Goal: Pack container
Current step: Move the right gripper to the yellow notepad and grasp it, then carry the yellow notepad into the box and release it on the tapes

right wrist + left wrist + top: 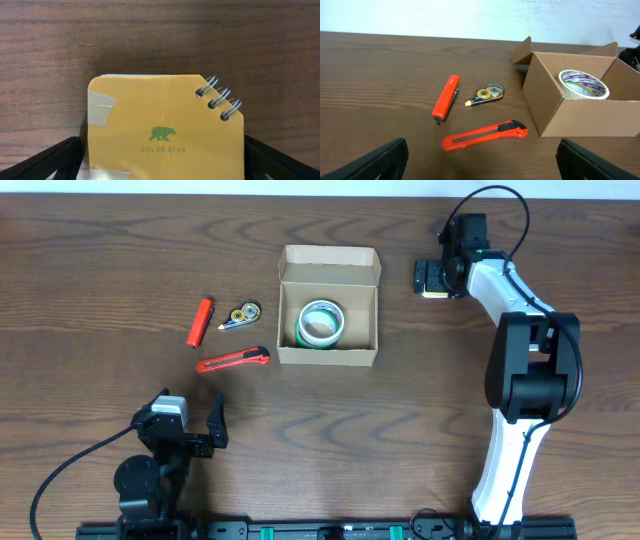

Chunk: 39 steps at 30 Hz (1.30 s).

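The container (328, 356) is a tan cardboard box standing open at the table's middle, its flap lid folded back; it also shows in the left wrist view (555, 112). A white tape roll (321, 323) lies inside it. My right gripper (436, 277) is at the far right, open, its jaws straddling a yellow spiral notebook (165, 130) marked "POLAR BEAR". My left gripper (200, 430) is open and empty near the front left. An orange box cutter (233, 360), a red stapler (201, 321) and a correction tape dispenser (240, 314) lie left of the box.
The box cutter (485, 135), the stapler (446, 97) and the dispenser (486, 94) lie ahead of my left gripper (482, 170) in its wrist view. The right arm's white body (525, 370) stretches along the right side of the table.
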Each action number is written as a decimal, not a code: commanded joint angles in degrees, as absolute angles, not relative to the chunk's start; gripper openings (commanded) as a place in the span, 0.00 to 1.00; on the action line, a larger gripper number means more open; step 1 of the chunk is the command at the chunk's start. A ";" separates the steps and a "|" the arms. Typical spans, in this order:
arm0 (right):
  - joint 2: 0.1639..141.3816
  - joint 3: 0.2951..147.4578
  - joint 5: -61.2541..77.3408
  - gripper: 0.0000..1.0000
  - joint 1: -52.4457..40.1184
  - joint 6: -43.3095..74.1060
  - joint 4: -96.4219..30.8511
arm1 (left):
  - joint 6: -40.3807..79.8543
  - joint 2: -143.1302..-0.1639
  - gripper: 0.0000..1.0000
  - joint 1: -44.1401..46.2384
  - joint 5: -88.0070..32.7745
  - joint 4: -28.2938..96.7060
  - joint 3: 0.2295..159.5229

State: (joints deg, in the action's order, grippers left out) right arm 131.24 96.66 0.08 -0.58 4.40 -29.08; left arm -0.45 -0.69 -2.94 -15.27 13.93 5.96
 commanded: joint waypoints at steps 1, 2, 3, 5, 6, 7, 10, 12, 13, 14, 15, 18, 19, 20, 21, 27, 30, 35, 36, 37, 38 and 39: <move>133.49 96.68 0.03 0.97 -0.91 6.00 -29.54 | -1.28 -0.32 0.95 -2.94 -15.70 14.24 4.49; 133.51 96.68 0.01 0.94 -0.91 6.37 -29.61 | -1.28 -0.32 0.95 -2.94 -15.70 14.24 4.49; 133.51 96.68 0.01 0.92 -0.89 6.42 -29.61 | -1.28 -0.32 0.95 -2.94 -15.70 14.24 4.49; 133.51 96.68 0.01 0.91 -0.89 6.44 -29.54 | -1.28 -0.32 0.95 -2.94 -15.70 14.24 4.49; 133.51 96.68 0.01 0.87 -0.89 6.44 -29.52 | -1.28 -0.32 0.95 -2.94 -15.70 14.24 4.49; 133.51 96.68 0.01 0.82 -0.91 6.44 -29.54 | -1.28 -0.32 0.95 -2.94 -15.70 14.24 4.49; 133.51 96.68 0.05 0.76 -0.91 6.44 -29.56 | -1.28 -0.32 0.95 -2.94 -15.70 14.24 4.49; 133.49 96.73 0.30 0.70 -0.89 6.87 -29.58 | -1.28 -0.32 0.95 -2.94 -15.70 14.24 4.49; 133.49 96.79 0.89 0.70 -0.89 6.92 -29.61 | -1.28 -0.32 0.95 -2.94 -15.70 14.24 4.49; 133.49 96.92 1.48 0.68 -0.91 6.98 -29.76 | -1.28 -0.32 0.95 -2.94 -15.70 14.24 4.49; 133.49 97.25 2.07 0.68 -0.89 7.22 -30.13 | -1.28 -0.32 0.95 -2.94 -15.70 14.24 4.49; 133.40 99.13 3.40 0.66 -0.89 7.68 -32.08 | -1.28 -0.32 0.95 -2.94 -15.70 14.24 4.49; 133.40 100.44 4.03 0.65 -0.89 7.68 -33.17 | -1.28 -0.32 0.95 -2.94 -15.70 14.24 4.49; 133.40 101.43 4.40 0.64 -0.89 7.66 -33.98 | -1.28 -0.32 0.96 -2.94 -15.70 14.24 4.49; 133.40 103.11 4.82 0.63 -0.89 7.66 -35.31 | -1.28 -0.32 0.95 -2.94 -15.70 14.24 4.49; 133.40 114.93 7.42 0.62 -0.89 6.33 -45.17 | -1.28 -0.32 0.95 -2.94 -15.70 14.24 4.49; 133.40 121.36 11.16 0.61 -0.91 4.64 -50.59 | -1.28 -0.32 0.95 -2.94 -15.70 14.24 4.49; 133.38 132.09 19.09 0.59 -1.78 1.61 -61.14 | -1.28 -0.32 0.95 -2.94 -15.70 14.24 4.49; 133.38 133.95 20.32 0.59 -2.35 1.10 -63.35 | -1.28 -0.32 0.95 -2.94 -15.70 14.24 4.49; 133.38 135.68 21.08 0.59 -3.11 0.93 -65.45 | -1.28 -0.32 0.95 -2.94 -15.70 14.24 4.49; 133.38 137.08 21.78 0.59 -4.01 0.45 -67.20 | -1.28 -0.32 0.95 -2.94 -15.70 14.24 4.49; 133.38 138.02 22.17 0.59 -4.75 0.03 -68.42 | -1.28 -0.32 0.96 -2.94 -15.70 14.24 4.49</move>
